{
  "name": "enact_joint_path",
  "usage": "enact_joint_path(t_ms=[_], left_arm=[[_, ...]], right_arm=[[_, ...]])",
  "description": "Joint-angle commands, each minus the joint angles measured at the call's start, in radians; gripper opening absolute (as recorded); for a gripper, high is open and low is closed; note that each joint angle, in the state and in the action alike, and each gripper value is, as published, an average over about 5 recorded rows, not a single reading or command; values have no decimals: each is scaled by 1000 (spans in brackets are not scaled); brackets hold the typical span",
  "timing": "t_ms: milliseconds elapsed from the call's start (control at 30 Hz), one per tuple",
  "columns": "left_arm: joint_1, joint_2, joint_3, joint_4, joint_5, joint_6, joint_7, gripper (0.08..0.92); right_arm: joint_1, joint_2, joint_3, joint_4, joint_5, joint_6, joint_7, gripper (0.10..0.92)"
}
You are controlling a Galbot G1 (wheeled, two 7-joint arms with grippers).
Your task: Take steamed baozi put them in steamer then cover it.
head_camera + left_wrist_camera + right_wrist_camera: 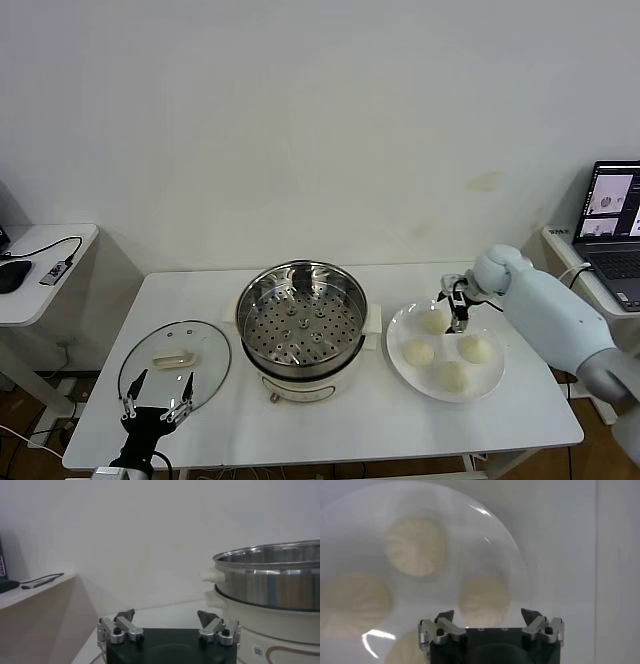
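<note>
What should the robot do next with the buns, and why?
Probably lower the open right gripper onto the bun just below it and close its fingers. All four buns still sit on the plate, and the steamer stands empty and uncovered.

Lab: bare tables point(330, 410); laptop point(612, 225)

Soft, even light fills the room, bright on the pale wall and the white bench point(330, 410), with only faint shadows under things. The steamer point(300, 322) throws small highlights off its steel rim. In the right wrist view the steamed baozi point(415, 545) and their plate point(510, 555) are blurred, with streaks of glare on the plate's rim. The left wrist view is dimmer, perhaps slightly hazy.
</note>
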Motion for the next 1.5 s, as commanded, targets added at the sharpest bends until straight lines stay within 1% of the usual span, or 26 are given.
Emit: enact_joint_path(t_ms=[33, 200, 300, 533, 700, 933, 1067, 1300, 1500], left_arm=[[1, 1, -1, 0, 2, -1, 0, 823], [1, 3, -4, 3, 2, -2, 0, 823], [-1, 2, -4, 4, 3, -3, 0, 823], [-2, 1, -5, 7, 5, -5, -1, 823], [-2, 2, -8, 7, 5, -6, -2, 823], [-1, 4, -13, 13, 5, -11, -3, 823], [-3, 4, -12, 14, 5, -11, -4, 823], [-1, 10, -10, 7, -14, -5, -2, 823], [4, 19, -4, 9, -50, -2, 1, 823]], right_arm=[[16, 42, -17, -49, -20, -3, -7, 823], [13, 50, -17, -60, -32, -7, -8, 818], [11, 53, -16, -67, -37, -7, -8, 797], [7, 55, -15, -70, -39, -8, -12, 726], [5, 41, -12, -54, -35, -8, -17, 646], [20, 4, -16, 1, 1, -9, -22, 603], [71, -57, -73, 99, 72, -25, -36, 601], [307, -165, -253, 310, 283, -68, -52, 602], [523, -161, -402, 391, 456, -68, -48, 607]])
